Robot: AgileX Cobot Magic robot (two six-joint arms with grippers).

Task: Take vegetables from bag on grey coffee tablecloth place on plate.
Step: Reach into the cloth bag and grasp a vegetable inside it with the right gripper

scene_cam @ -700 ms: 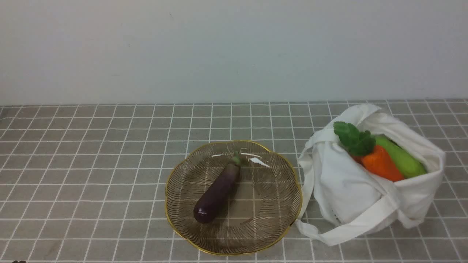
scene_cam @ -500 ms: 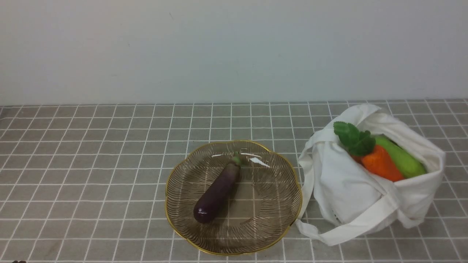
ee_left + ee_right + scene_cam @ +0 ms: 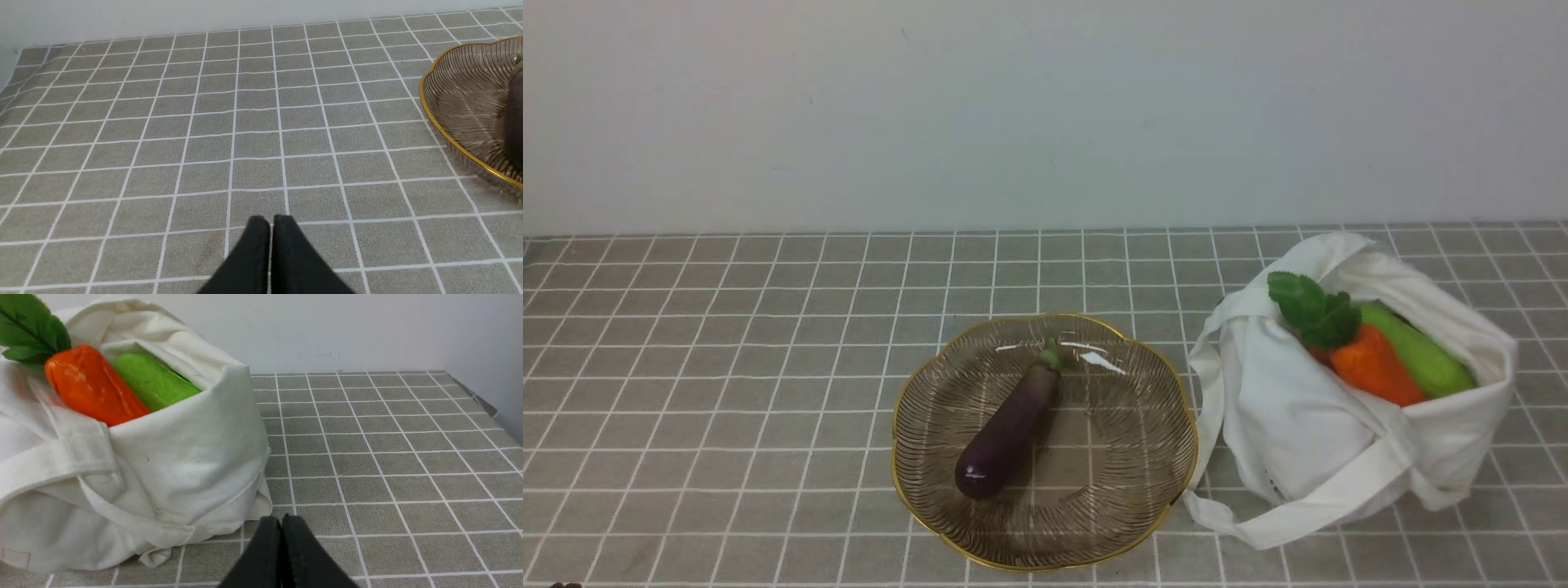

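Observation:
The dark purple eggplant (image 3: 1009, 431) lies in the gold-rimmed glass plate (image 3: 931, 523) at the middle of the tablecloth (image 3: 727, 367). The white bag (image 3: 1307, 441) stands to the right of the plate, with the orange carrot (image 3: 1376, 367) and the light green cucumber (image 3: 1421, 359) sticking out of its mouth. Neither gripper shows in the front view. My left gripper (image 3: 271, 222) is shut and empty over bare cloth, left of the plate (image 3: 433, 110). My right gripper (image 3: 281, 522) is shut and empty, close to the bag (image 3: 184, 457), with carrot (image 3: 92, 386) and cucumber (image 3: 151, 381) above.
A plain white wall (image 3: 1045, 114) runs along the back of the table. The cloth's right edge (image 3: 482, 404) and its left edge (image 3: 12, 77) show in the wrist views. A long strap (image 3: 1298, 518) of the bag lies on the cloth in front of it.

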